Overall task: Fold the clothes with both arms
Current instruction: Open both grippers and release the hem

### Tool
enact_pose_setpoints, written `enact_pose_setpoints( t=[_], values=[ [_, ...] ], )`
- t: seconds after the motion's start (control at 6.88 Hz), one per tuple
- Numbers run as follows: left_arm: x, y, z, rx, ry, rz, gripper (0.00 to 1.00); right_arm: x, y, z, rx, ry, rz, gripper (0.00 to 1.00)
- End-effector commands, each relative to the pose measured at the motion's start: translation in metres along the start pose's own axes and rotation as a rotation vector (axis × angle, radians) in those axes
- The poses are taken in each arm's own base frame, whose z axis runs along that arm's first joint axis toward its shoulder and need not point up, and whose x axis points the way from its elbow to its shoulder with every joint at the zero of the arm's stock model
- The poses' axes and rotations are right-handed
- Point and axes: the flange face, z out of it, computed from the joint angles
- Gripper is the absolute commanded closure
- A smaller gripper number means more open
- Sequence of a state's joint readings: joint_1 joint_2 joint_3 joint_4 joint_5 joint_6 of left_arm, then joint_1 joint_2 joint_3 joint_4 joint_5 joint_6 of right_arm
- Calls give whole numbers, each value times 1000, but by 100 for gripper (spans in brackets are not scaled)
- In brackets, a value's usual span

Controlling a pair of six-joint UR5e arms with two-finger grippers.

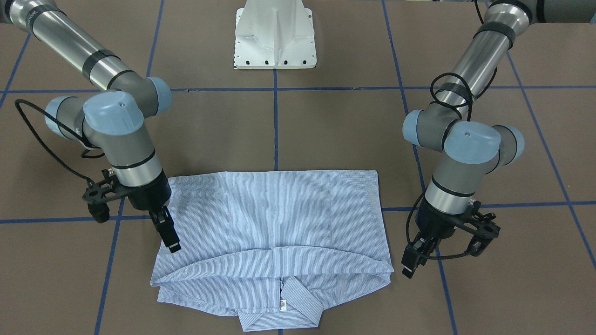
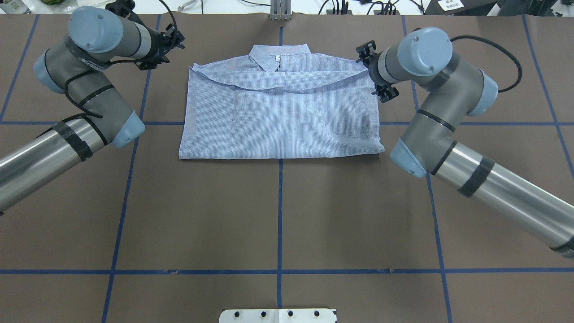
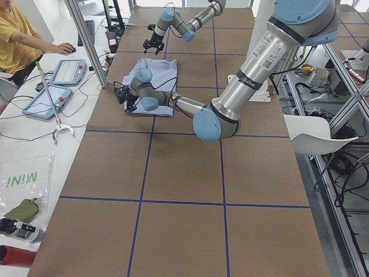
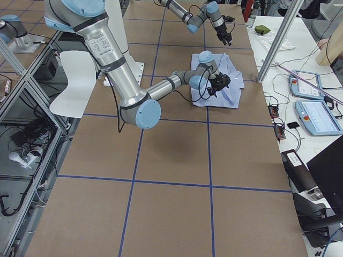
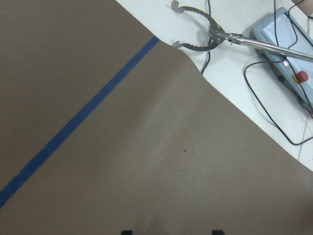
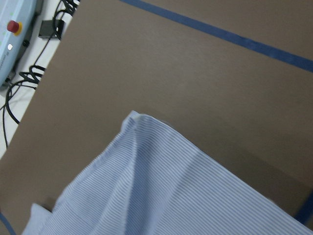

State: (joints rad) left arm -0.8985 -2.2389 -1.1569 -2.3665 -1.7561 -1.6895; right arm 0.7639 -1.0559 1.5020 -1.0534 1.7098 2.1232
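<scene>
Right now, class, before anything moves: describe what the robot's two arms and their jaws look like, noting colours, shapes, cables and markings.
The left arm and right arm match: silver-grey metal tubes, darker grey joint housings and rounded light blue joint caps. Black bands ring the tubes. A black cable loops beside each wrist. Each arm ends in a black bracket and slim black two-finger jaws.

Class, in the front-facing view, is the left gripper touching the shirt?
No: the left gripper hangs over bare table just beside the shirt, with a gap between them.
</scene>
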Motion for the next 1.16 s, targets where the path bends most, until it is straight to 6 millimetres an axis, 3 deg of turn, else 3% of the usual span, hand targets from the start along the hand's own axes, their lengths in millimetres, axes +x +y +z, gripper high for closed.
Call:
enact_pose_setpoints(
  t=[0.0, 0.15, 0.29, 1.02],
  values=[
    [-9, 0, -5, -1, 7, 2, 38, 88, 28, -20, -57, 44, 0, 0],
    [-17, -2, -5, 1, 4, 1, 38, 107, 48, -8, -29, 45, -16, 0],
    [-17, -1, -6, 1, 6, 1, 38, 110, 52, -6, -28, 49, -23, 0],
    [-25, -2, -4, 2, -3, 0, 38, 123, 44, 7, -5, 87, -23, 2]
  ],
)
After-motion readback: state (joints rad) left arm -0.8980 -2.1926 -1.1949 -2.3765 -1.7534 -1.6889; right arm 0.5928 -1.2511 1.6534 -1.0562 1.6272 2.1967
